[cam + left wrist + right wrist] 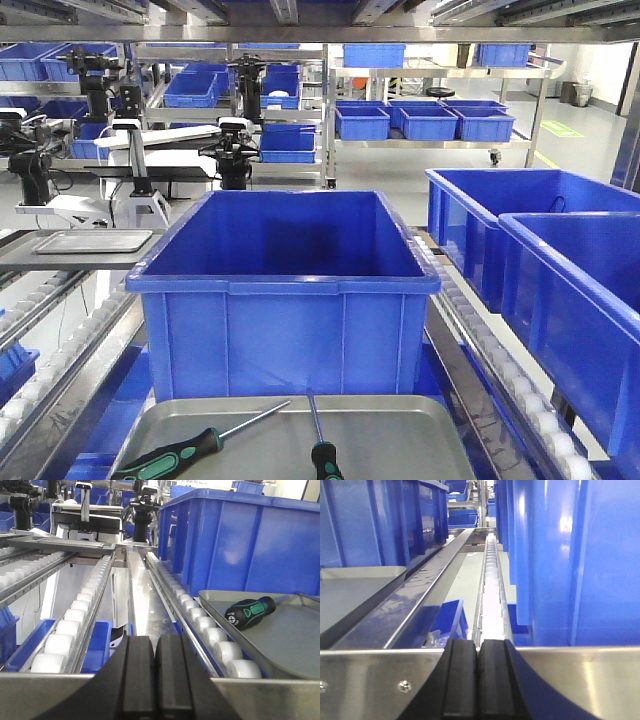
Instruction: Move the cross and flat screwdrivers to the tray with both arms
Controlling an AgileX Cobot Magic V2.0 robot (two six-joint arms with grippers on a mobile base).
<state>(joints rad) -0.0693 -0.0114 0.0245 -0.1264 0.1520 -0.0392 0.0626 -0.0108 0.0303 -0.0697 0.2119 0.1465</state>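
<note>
Resting inside the tray [400,440], both screwdrivers [170,455] look delivered; our left gripper [155,675] and right gripper [479,680], fingers together, need only stay parked.

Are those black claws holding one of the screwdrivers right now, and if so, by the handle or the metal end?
Neither holds anything. The left gripper and right gripper are both shut on nothing. Both screwdrivers lie in the tray.

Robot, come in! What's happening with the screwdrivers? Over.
Left end effector and right end effector shut, empty. Both screwdrivers in grey tray. Nothing in the way.
</note>
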